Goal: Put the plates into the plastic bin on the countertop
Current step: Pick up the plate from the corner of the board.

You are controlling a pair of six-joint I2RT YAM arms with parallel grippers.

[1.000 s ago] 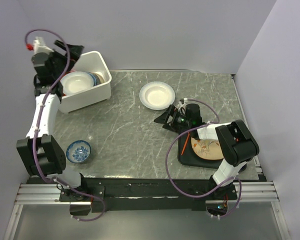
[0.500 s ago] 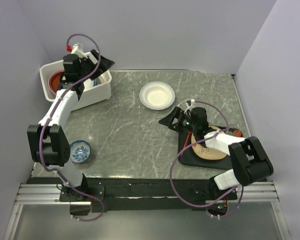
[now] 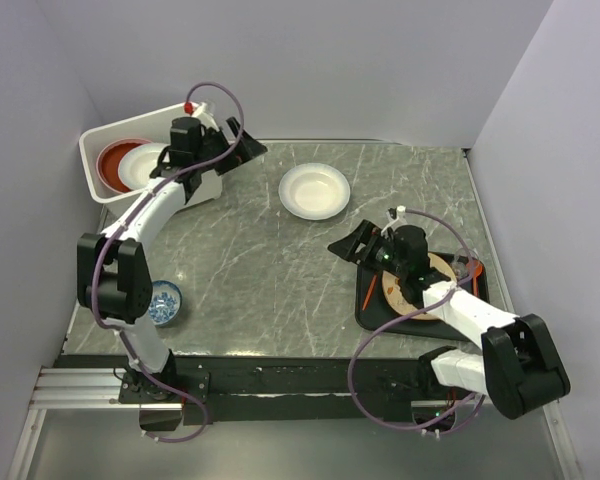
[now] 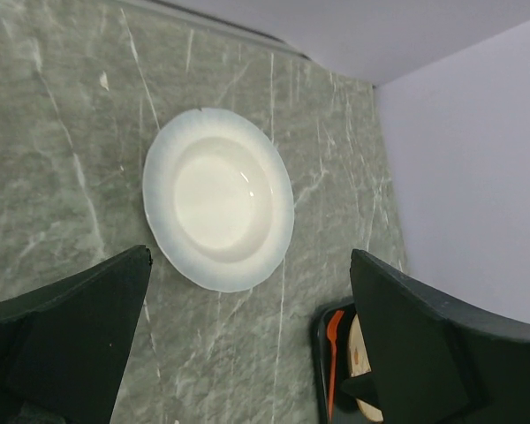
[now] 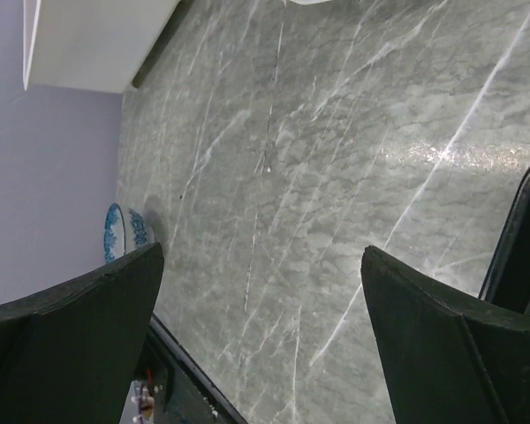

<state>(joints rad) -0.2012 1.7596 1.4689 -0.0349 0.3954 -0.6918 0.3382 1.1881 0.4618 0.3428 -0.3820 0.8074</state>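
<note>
From above, the left arm (image 3: 156,205) covers the 3 o'clock end of the plastic bin (image 3: 92,148) and the 9 o'clock edge of the small bowl (image 3: 168,301). The right arm (image 3: 460,310) hides much of the cream plate (image 3: 393,296). In the left wrist view, the black tray (image 4: 321,353) is cut off at 5 o'clock.

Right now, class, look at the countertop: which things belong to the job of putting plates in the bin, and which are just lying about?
Job: bin; red plate and white plate already in it; loose white plate on the countertop; cream plate on the tray.
Lying about: bowl; tray; orange stick.
</note>
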